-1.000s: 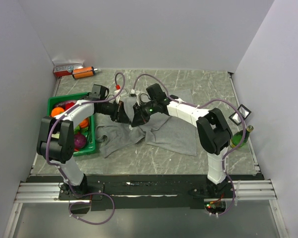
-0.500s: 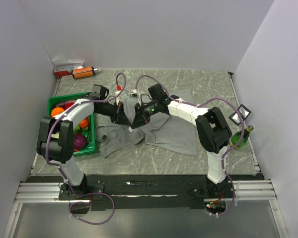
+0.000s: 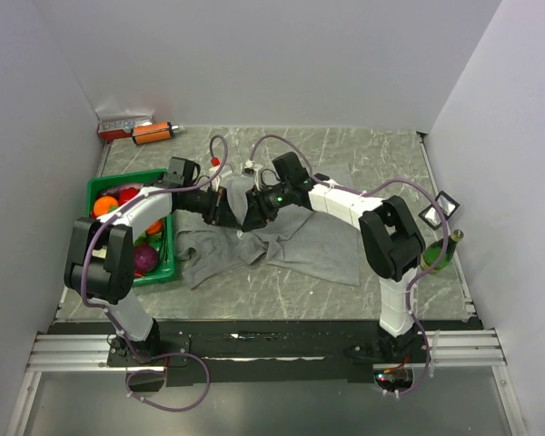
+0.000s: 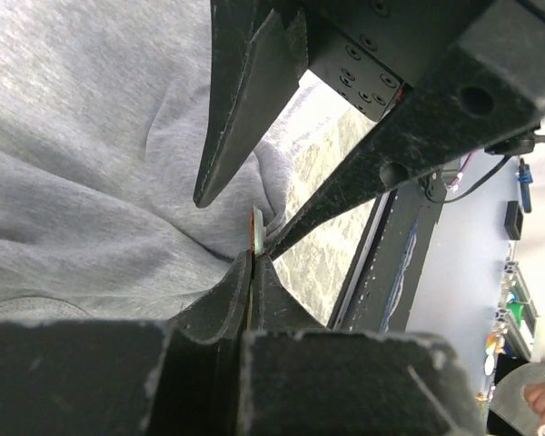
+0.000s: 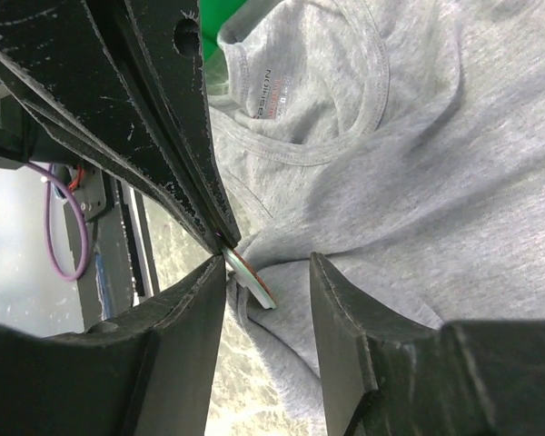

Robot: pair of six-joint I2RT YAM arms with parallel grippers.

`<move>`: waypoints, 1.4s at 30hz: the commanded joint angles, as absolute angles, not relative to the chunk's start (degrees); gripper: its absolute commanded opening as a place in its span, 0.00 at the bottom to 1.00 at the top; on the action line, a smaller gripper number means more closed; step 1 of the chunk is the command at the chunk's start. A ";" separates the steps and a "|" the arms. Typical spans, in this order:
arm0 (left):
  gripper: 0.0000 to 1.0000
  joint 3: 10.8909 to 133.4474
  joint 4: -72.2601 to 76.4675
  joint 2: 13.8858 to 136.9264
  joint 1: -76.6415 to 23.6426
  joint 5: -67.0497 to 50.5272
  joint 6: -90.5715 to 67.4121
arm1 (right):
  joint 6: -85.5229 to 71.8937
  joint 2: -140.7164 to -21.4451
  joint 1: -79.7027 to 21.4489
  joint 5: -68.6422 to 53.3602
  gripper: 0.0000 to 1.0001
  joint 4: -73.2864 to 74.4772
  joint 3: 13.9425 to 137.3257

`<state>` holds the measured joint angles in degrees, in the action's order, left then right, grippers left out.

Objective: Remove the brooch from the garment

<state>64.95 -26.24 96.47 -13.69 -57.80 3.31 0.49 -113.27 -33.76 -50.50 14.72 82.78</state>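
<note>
Since half a second ago, the two arms are barely shifting in the top view: the right wrist is sitting a touch farther up the table (image 3: pixel 372 154), and the left gripper (image 3: pixel 229 214) and right gripper (image 3: pixel 248 218) are still meeting tip to tip over the near-left part of the garment (image 3: pixel 300 241), beside the crate (image 3: pixel 167 271). From above, the brooch is hiding between the black fingers. The wrist views are showing it. In the left wrist view the brooch (image 4: pixel 257 231) is standing edge-on against a raised fold of grey cloth, with the left fingers pressing together on its rim. In the right wrist view the right fingers are standing spread, one on either side of the brooch (image 5: pixel 251 277) and the fold, one tip touching the disc.
</note>
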 commanded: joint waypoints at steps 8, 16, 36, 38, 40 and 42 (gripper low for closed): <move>0.01 65.49 -36.46 94.75 -14.41 -59.32 9.03 | 10.98 -98.54 -33.49 -35.70 0.51 14.59 74.89; 0.01 57.23 -32.80 92.90 -12.48 -59.14 1.25 | 17.48 -92.28 -36.81 -37.18 0.48 16.70 69.52; 0.01 45.97 -3.35 105.47 -12.92 -50.90 -20.39 | 15.05 -108.36 -42.10 -35.59 0.46 24.25 77.51; 0.01 45.36 -3.08 105.91 -13.01 -48.70 -20.65 | 13.28 -110.65 -42.10 -36.91 0.48 24.87 78.83; 0.01 45.35 -4.21 106.61 -13.10 -47.55 -20.13 | 11.52 -113.19 -42.62 -37.53 0.49 26.54 80.77; 0.01 45.79 -5.36 107.22 -13.01 -46.67 -19.16 | 10.47 -114.87 -43.06 -37.01 0.50 27.77 82.70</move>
<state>45.98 -7.68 105.60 -12.75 -54.02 -19.33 14.02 -111.72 -42.19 -36.18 24.36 78.46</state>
